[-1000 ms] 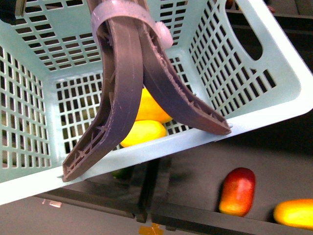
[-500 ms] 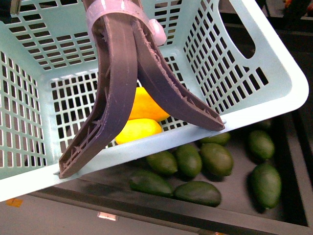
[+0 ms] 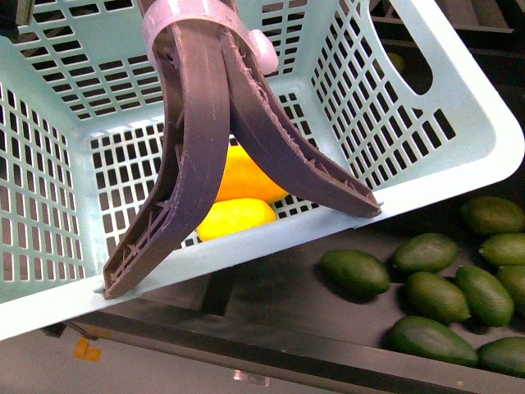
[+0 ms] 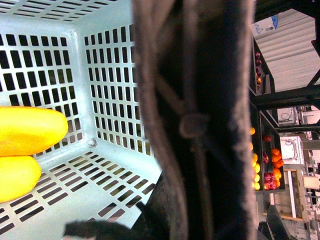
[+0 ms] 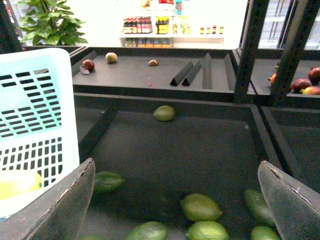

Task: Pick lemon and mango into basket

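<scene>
Filling most of the front view, the basket hangs tilted above a dark produce shelf, the left gripper's two brown fingers bound together at the top by a white tie and splaying down to the near rim. Inside the basket, on its slotted floor against the near wall, the mango lies partly hidden behind the fingers, and the lemon rests touching it, closer to the near rim. Beside the basket, on the shelf below its lower corner, a cluster of green oval fruits lies close together. From the left wrist view, a blurred dark mass covers the middle, so whether the left gripper is spread or closed cannot be told; the basket's inner corner and both yellow fruits show past it. From the right wrist view, the right gripper has its jaws wide apart and empty, near the basket's outer wall, with green fruits on the shelf under it.
</scene>
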